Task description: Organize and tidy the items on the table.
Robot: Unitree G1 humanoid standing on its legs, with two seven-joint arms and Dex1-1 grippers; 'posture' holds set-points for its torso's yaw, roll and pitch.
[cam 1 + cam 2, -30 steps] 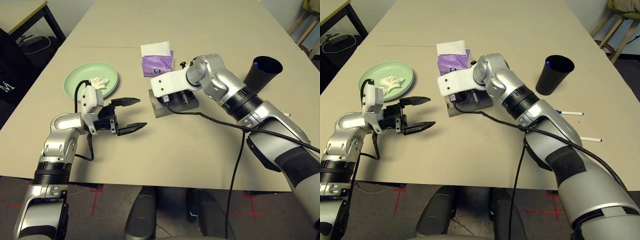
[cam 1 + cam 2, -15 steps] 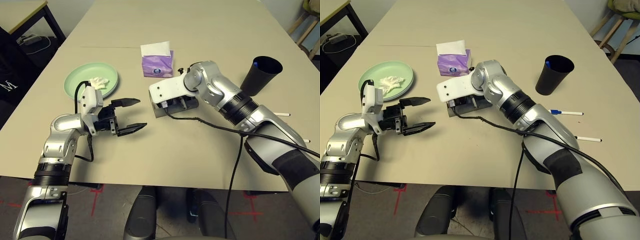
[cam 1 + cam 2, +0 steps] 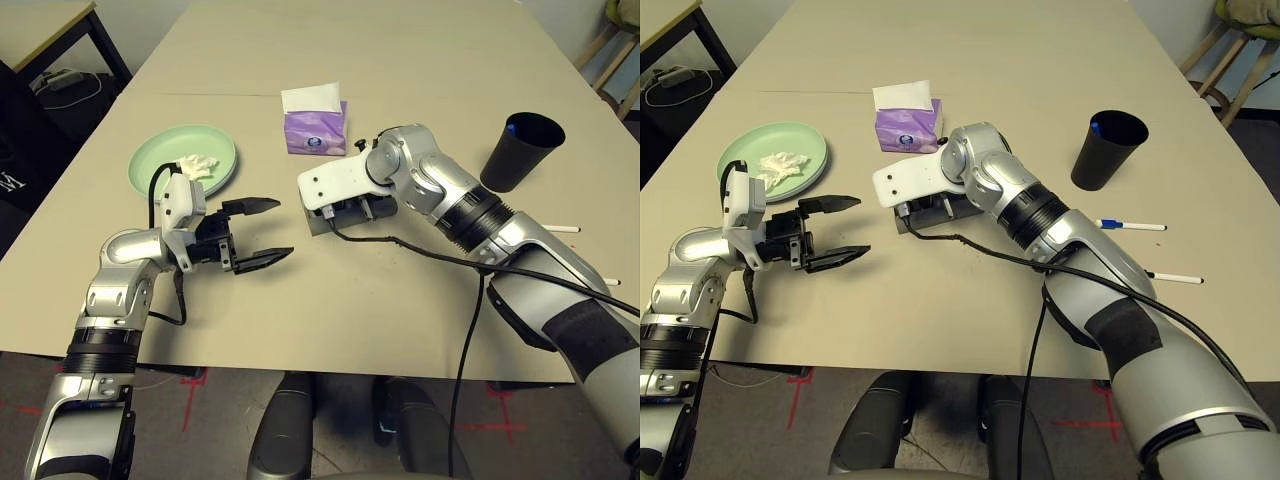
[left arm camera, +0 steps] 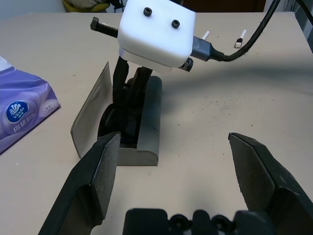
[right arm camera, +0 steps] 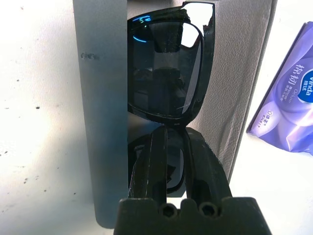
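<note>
Left of centre on the table (image 3: 330, 310), my left gripper (image 3: 283, 227) hovers open and holds nothing. A grey glasses case (image 4: 149, 110) lies open in the middle, with black sunglasses (image 5: 166, 73) inside it. My right gripper (image 5: 173, 129) reaches down into the case, shut on the sunglasses near the middle of the frame. Further left, a pale green plate (image 3: 160, 165) carries a crumpled white tissue (image 3: 197, 164). At the right stands a black cup (image 3: 520, 152) with a blue-capped pen (image 3: 511, 127) inside. Another blue-capped white pen (image 3: 1130, 226) lies near it.
A purple tissue box (image 3: 316, 130) sits just behind the case. A second white pen (image 3: 1175, 277) lies near the right edge. My right arm's black cable (image 3: 440, 255) trails across the table. A side table (image 3: 45, 25) stands off the far left corner.
My right gripper has shifted a little toward me and leftward over the case, still shut. My left arm has stayed still and open.
</note>
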